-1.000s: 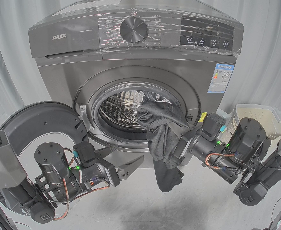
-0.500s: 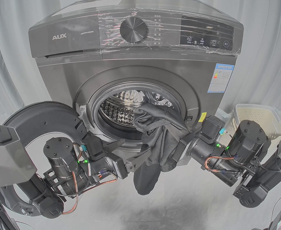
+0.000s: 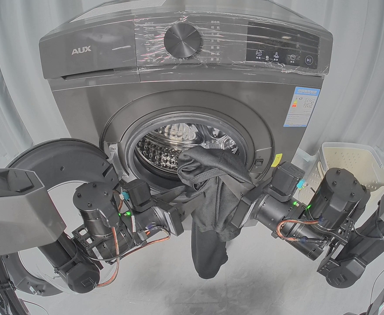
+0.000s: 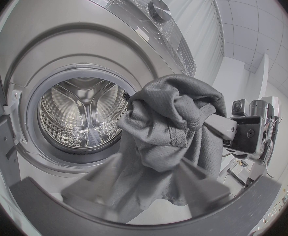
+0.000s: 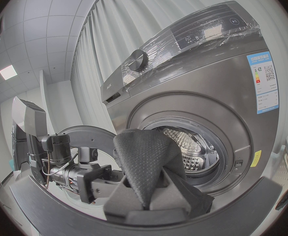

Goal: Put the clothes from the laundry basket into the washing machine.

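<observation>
Dark garment [image 3: 213,184] hangs at centre frame, before the lower rim of the washing machine [image 3: 113,97] opening, top bunched, tail dangling; right tool [image 5: 147,197] clamped on the bunched top; left tool [image 3: 189,200], left of centre, half open astride the cloth; laundry basket [image 3: 358,162] at right edge.

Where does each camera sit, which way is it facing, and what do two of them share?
Head view: on the robot's head, looking forward and down at the washing machine; both arms show below.
Left wrist view: on the left arm, facing the open drum; left gripper straddles the dark garment.
Right wrist view: on the right arm, facing the machine's front; right gripper clamps the garment.
Shared: each wrist view shows the other arm.
</observation>
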{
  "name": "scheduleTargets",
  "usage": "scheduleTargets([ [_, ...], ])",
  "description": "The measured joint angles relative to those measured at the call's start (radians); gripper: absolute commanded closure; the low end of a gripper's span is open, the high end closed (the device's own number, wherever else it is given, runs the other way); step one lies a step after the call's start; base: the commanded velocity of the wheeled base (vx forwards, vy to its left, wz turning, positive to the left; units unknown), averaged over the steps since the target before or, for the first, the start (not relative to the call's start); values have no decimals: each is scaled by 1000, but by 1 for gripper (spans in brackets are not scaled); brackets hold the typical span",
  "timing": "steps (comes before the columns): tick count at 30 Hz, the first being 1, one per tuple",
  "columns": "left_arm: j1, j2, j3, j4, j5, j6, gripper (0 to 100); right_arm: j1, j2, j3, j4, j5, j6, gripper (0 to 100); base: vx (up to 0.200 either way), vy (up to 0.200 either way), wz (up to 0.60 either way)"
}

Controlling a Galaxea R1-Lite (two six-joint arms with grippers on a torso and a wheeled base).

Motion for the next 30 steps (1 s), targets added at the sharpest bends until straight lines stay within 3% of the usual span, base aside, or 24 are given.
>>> scheduleTargets([
  [20,-21,-53,66,-7,0,1,100,-11,4,12,2,-2,3,100,0,0,0],
  [21,-22,-56,75,-6,0,2,0,-13,4,12,2,-2,3,100,0,0,0],
  [30,-24,-67,134,-4,-53,8,0,-13,6,10,1,-2,2,100,0,0,0],
])
